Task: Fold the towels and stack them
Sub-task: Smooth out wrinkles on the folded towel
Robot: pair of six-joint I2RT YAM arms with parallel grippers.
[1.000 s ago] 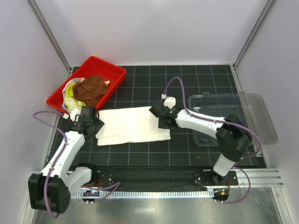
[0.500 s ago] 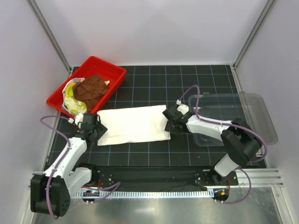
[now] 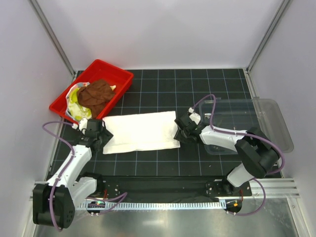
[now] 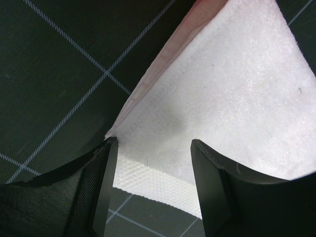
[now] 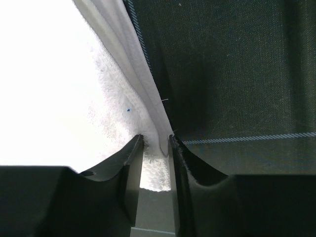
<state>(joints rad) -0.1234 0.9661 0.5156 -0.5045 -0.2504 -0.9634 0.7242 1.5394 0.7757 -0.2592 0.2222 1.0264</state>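
While your left gripper stands spread wide over the left edge of the large white terry towel lying flat on the black gridded mat, your right gripper is closing around that towel's right edge with its 2 fingers.

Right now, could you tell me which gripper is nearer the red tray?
Left. The left gripper sits close by the red tray; the right gripper is far across the white towel.
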